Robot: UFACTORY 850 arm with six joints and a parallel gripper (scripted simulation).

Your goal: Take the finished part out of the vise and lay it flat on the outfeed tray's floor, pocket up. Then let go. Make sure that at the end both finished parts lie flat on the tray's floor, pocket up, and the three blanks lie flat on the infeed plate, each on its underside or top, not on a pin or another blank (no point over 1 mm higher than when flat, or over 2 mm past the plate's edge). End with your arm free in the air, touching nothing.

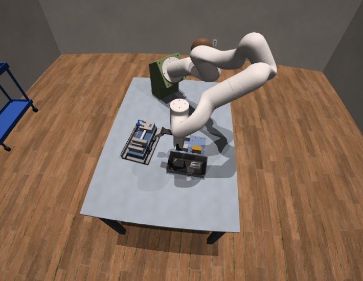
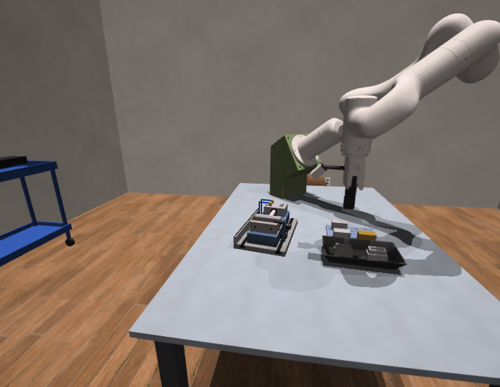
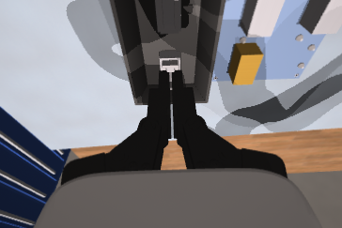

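Observation:
The black outfeed tray [image 1: 168, 165] [image 2: 363, 262] [image 3: 123, 32] stands on the table to the right of the vise [image 1: 141, 141] [image 2: 267, 229]. A light grey part [image 1: 196, 164] [image 2: 377, 251] [image 3: 169, 62] lies flat on the tray's floor with its recessed face up. A darker part [image 1: 177, 163] [image 2: 342, 249] [image 3: 171, 10] lies beside it in the tray. My gripper [image 1: 178, 147] [image 2: 348, 204] [image 3: 170, 84] hangs well above the tray with its black fingers shut and nothing between them. In the wrist view the fingertips line up over the light part but stay clear of it.
A blue fixture plate [image 1: 200, 139] [image 2: 327, 228] [image 3: 277, 51] behind the tray carries an orange block [image 1: 196, 148] [image 2: 366, 235] [image 3: 245, 63] and pale grey blocks [image 3: 264, 8]. The arm's green mount [image 1: 159, 79] [image 2: 286, 166] stands at the table's back. A blue cart [image 1: 6, 111] [image 2: 21, 199] is far left.

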